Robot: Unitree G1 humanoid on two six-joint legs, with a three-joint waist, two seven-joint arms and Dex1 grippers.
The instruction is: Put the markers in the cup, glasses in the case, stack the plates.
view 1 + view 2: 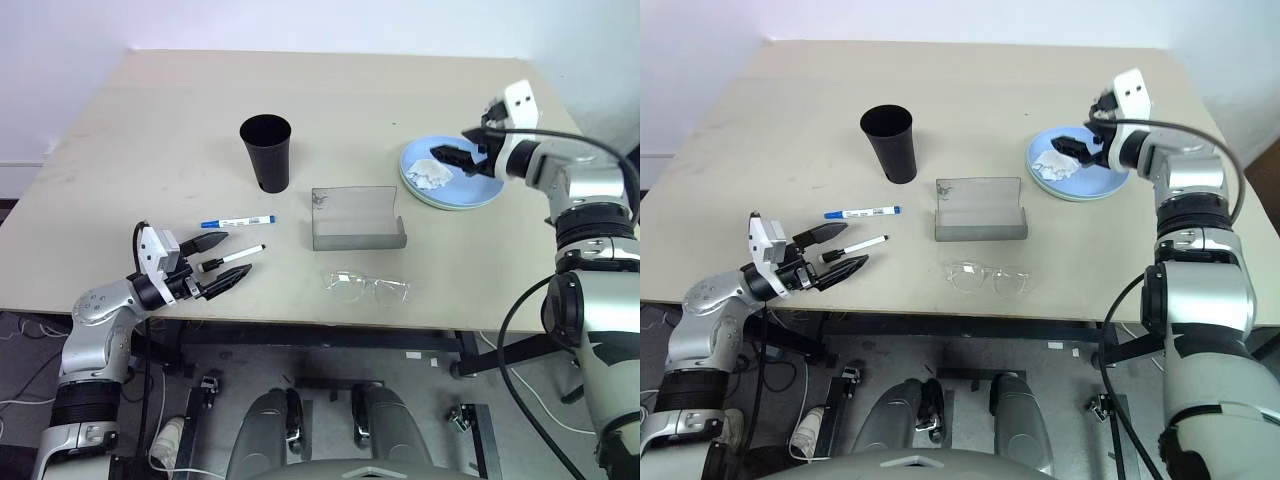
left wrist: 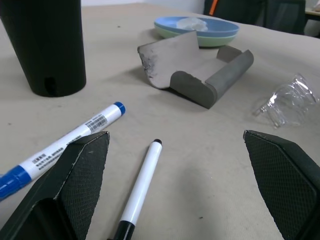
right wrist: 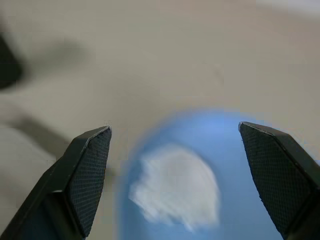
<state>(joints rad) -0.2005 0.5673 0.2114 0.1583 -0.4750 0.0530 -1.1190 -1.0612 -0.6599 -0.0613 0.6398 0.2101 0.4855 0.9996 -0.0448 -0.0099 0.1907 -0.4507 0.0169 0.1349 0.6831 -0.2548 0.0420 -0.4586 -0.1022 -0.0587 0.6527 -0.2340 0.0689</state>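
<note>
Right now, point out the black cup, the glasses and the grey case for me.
black cup (image 1: 266, 155), left eye view, middle of its side wall.
glasses (image 1: 366, 287), left eye view, the bridge between the lenses.
grey case (image 1: 358, 238), left eye view, its front wall.

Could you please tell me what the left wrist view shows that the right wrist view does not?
Left wrist view alone: the open left gripper, both markers, the black cup, the open grey case, the clear glasses and the green plate's rim. Right wrist view alone: the open right gripper. Both share the blue plate, the paper wad and the table.
</note>
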